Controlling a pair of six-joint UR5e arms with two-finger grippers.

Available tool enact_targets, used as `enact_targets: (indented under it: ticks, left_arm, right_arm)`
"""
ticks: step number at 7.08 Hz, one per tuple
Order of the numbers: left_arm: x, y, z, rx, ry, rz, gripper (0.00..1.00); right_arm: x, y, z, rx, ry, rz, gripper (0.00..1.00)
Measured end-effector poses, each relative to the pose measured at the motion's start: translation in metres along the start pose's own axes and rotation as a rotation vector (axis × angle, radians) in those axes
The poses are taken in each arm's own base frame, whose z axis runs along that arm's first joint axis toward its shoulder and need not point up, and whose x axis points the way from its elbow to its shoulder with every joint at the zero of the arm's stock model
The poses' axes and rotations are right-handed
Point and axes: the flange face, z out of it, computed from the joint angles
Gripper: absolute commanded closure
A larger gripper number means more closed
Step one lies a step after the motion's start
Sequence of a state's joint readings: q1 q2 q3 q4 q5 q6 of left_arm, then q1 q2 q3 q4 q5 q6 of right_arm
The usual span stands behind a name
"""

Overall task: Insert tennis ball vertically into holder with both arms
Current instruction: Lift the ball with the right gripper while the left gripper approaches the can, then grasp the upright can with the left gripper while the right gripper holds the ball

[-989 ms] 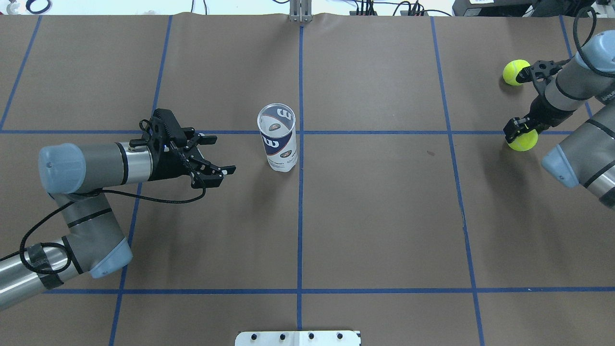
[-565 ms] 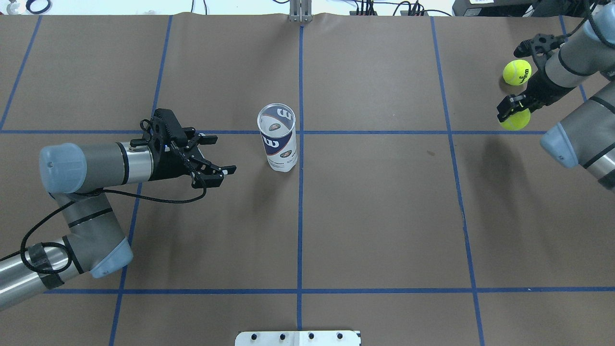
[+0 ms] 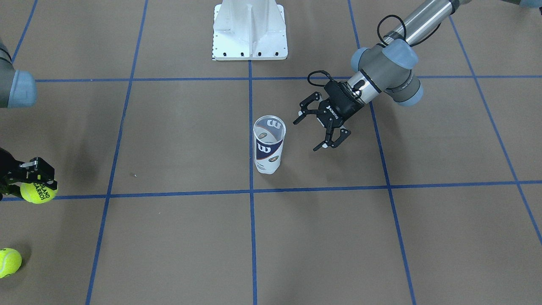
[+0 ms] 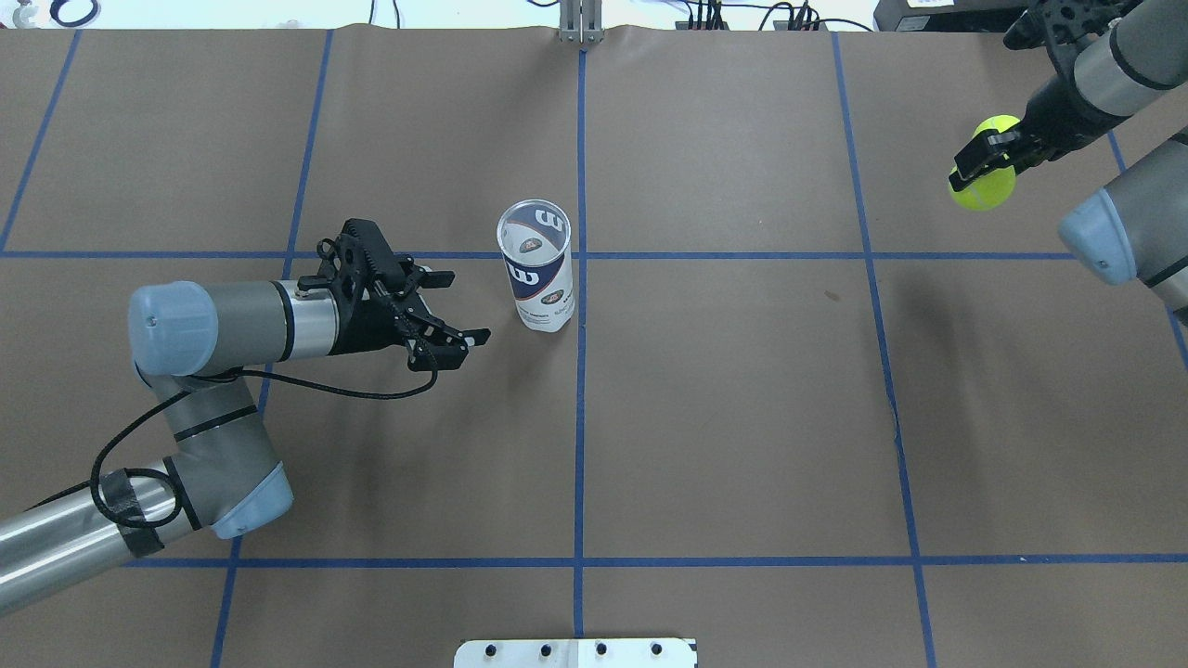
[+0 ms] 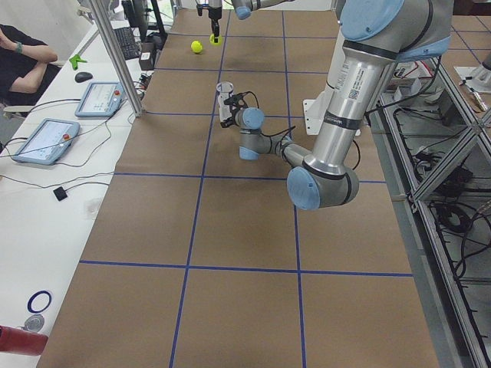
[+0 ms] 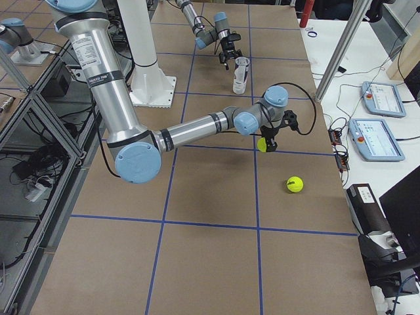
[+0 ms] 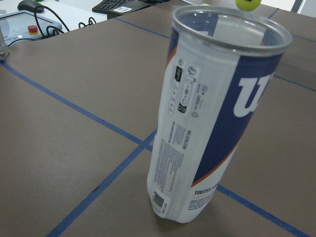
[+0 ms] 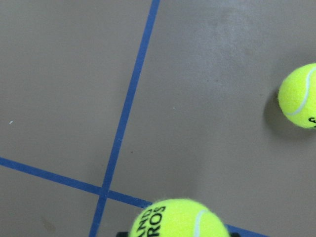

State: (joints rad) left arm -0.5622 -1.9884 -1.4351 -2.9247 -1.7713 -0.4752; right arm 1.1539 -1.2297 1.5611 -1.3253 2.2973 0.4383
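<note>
1. Front-facing: the tennis ball (image 3: 38, 192), fuzzy yellow-green with black lettering, is clamped between the black fingers of the right gripper (image 3: 37, 185) at the view's left edge, well apart from the holder (image 3: 269, 146). The holder, a clear plastic can with a white and navy label, stands upright near the middle of the brown paper-covered table (image 3: 169, 127). The left gripper (image 3: 309, 133) is just beside it without touching, jaws spread wide towards its side. A second ball (image 3: 8, 262) lies loose on the table, and a white pedestal base (image 3: 250, 29) stands at the robot's edge
2. Overhead: the left arm (image 4: 232, 320) is bent at the elbow, its wrist tilted well downward and low, with the fingers aimed at the can. The right arm (image 4: 1123, 56) enters from the top right corner with the ball at its fingertips; the ball's shadow falls apart from it on the paper
3. Exterior left: the far gripper points down with the ball beneath it, and the loose ball is near
4. Exterior right: the near arm stretches out long, its wrist turned down over the gripped ball
5. Left wrist: the holder fills the view, showing its silver rim, rounded wall and fine print, and it stands by crossing lines of blue tape (image 7: 74, 104); no fingers show
6. Right wrist: the held ball's fuzzy top sits at the bottom edge, and the loose ball is at the right edge
</note>
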Motion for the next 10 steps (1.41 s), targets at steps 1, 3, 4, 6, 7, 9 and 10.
enact_targets:
  ticks: [1,3,4,6,7,9,10]
  left_arm:
    - [0.003,-0.001,0.005,0.007,-0.006,0.005,0.01]
    - [0.011,-0.002,0.016,0.027,-0.039,0.038,0.01]
    - [0.018,-0.001,0.023,0.032,-0.050,0.047,0.01]
    - [0.028,0.002,0.035,0.032,-0.054,0.053,0.01]
    - [0.032,0.000,0.042,0.031,-0.051,0.053,0.01]
    - [0.037,-0.003,0.052,0.032,-0.045,0.052,0.01]
    - [0.037,-0.003,0.054,0.030,-0.046,0.052,0.01]
  right_arm:
    - [-0.005,-0.001,-0.011,0.017,-0.008,0.004,1.00]
    - [-0.020,-0.003,-0.028,0.046,-0.026,0.004,1.00]
    - [-0.027,-0.004,-0.034,0.054,-0.037,0.010,1.00]
    - [-0.036,-0.005,-0.040,0.057,-0.059,0.019,1.00]
    - [-0.041,-0.007,-0.042,0.060,-0.066,0.020,1.00]
    - [-0.051,-0.010,-0.046,0.063,-0.081,0.030,1.00]
    - [-0.057,-0.011,-0.046,0.063,-0.087,0.031,1.00]
